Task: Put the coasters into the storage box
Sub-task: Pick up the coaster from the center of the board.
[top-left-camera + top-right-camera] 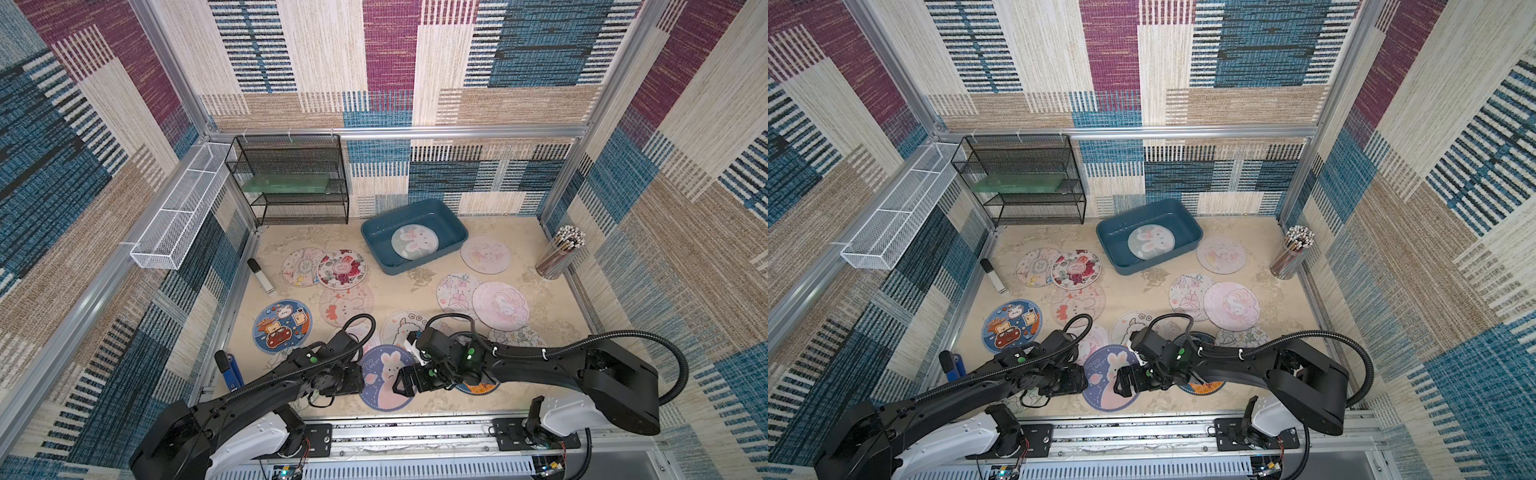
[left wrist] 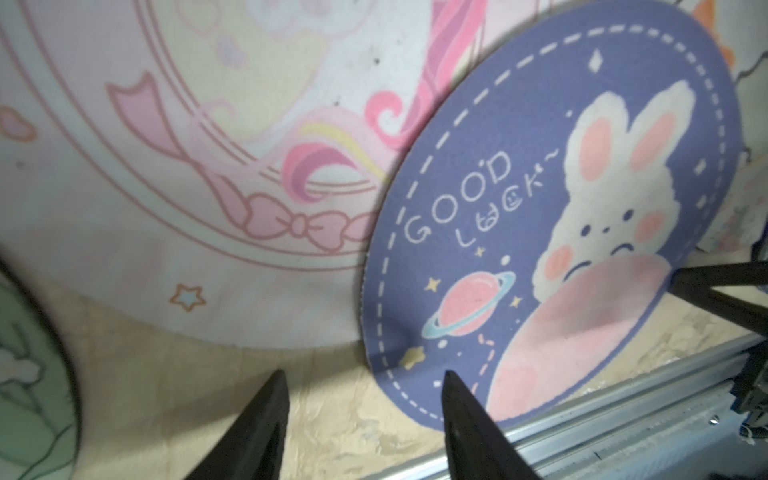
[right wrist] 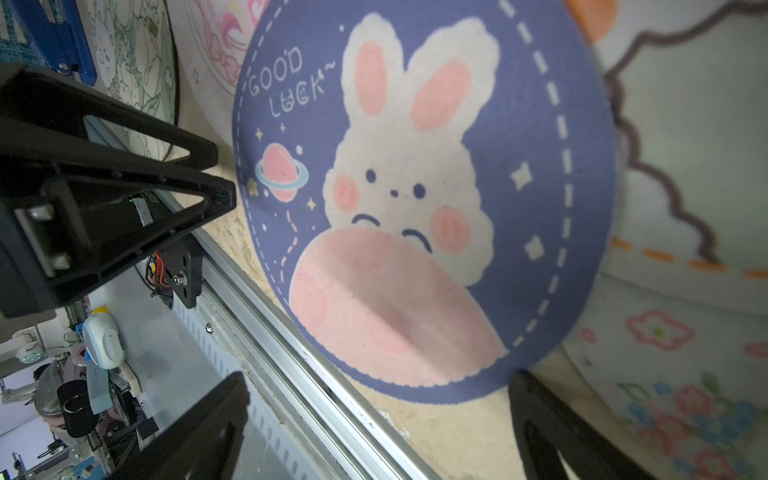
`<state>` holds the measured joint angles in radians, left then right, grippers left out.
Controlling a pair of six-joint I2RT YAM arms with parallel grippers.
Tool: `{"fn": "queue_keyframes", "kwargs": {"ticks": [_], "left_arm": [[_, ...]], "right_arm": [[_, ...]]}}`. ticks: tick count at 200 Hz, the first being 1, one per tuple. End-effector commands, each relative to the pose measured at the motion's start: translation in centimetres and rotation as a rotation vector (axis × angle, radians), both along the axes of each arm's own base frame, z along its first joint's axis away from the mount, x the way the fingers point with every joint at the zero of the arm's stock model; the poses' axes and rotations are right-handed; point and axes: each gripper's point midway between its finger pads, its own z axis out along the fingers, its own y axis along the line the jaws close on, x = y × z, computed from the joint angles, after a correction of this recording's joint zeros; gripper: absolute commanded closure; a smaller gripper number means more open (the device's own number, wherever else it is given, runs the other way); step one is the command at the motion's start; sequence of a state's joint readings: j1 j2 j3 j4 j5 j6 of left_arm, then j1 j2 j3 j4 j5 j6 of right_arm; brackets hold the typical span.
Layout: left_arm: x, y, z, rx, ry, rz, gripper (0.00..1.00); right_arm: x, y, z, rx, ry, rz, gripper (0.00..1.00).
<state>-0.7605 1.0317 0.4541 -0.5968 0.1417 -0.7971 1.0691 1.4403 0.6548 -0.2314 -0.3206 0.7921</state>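
**Coasters [image 1: 341,269]: grasp of the purple bunny mat in hand**

One coaster [image 1: 414,242] lay flat inside the storage box [image 1: 380,233], which stood toward the far edge of the table [image 1: 399,291]. The rest lay scattered over the table, several overlapping. The purple "GOOD LUCK" coaster [image 1: 384,378] sat at the near edge between the two arms, its rim lapping a pink bow-print coaster [image 2: 166,145].

The left jaws stood partly open and empty, straddling the purple coaster's rim, with one tip over the print and one over bare table. The right jaws stood wide open, holding nothing, at the mat's other side.

Judged step: securing this coaster for pick-up. The next move appeared to call for working a tip under the thin rim, pinching it, then lifting and carrying it to the far box.

The coasters were thin round mats, fabric-faced and matte. They seemed pliable, though the purple one lay flat. The box was smooth plastic with rounded corners and a flared rim.
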Motion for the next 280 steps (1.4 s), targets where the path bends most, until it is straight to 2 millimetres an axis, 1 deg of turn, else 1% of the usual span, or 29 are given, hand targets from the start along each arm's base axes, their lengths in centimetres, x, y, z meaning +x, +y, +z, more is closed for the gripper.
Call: {"fn": "queue_keyframes", "kwargs": {"ticks": [1,21,52,76,91,123,148,186,199,222,230,239,249,280], "left_arm": [[0.1,-0.3,-0.2,-0.016,-0.001,0.012,0.42],[0.3,-0.7,-0.5,-0.026,-0.001,0.017,0.42],[0.4,-1.0,-0.8,-0.033,0.006,0.016,0.46],[0.2,-1.1,-1.1,-0.028,0.018,0.006,0.5],[0.0,-1.0,-1.2,-0.028,0.026,0.003,0.51],[-0.3,-0.8,-1.6,-0.017,0.034,0.002,0.54],[-0.4,-0.8,-1.7,-0.011,0.037,-0.006,0.54],[-0.5,-0.7,-1.8,-0.002,0.04,-0.01,0.54],[-0.5,-0.7,-1.8,0.0,0.039,-0.008,0.54],[-0.5,-0.6,-1.8,0.005,0.04,-0.007,0.54],[-0.5,-0.6,-1.8,0.007,0.039,-0.008,0.54],[-0.6,-0.5,-1.7,0.008,0.039,-0.007,0.54],[-0.6,-0.4,-1.7,0.01,0.037,-0.005,0.54],[-0.7,-0.2,-1.7,0.013,0.037,-0.005,0.55]], "right_arm": [[-0.3,-1.9,-1.6,-0.094,0.037,-0.067,0.0],[-0.2,-2.2,-1.7,-0.11,0.035,-0.079,0.0],[0.3,-2.5,-1.9,-0.131,0.026,-0.107,0.01],[0.8,-2.9,-2.0,-0.143,0.012,-0.138,0.02],[1.1,-3.1,-2.0,-0.148,0.004,-0.152,0.03],[1.2,-2.8,-2.4,-0.165,0.006,-0.145,0.06],[1.3,-3.0,-2.7,-0.171,0.015,-0.161,0.07],[1.1,-2.0,-3.2,-0.153,0.041,-0.139,0.09],[0.9,-1.7,-3.3,-0.16,0.047,-0.127,0.12],[0.8,-1.7,-3.3,-0.162,0.045,-0.129,0.25],[0.9,-1.8,-3.2,-0.162,0.042,-0.133,0.28],[1.0,-1.8,-3.0,-0.161,0.035,-0.136,0.3],[1.1,-1.8,-2.8,-0.157,0.029,-0.138,0.35],[1.4,-1.5,-2.1,-0.14,0.012,-0.141,0.47]]}}
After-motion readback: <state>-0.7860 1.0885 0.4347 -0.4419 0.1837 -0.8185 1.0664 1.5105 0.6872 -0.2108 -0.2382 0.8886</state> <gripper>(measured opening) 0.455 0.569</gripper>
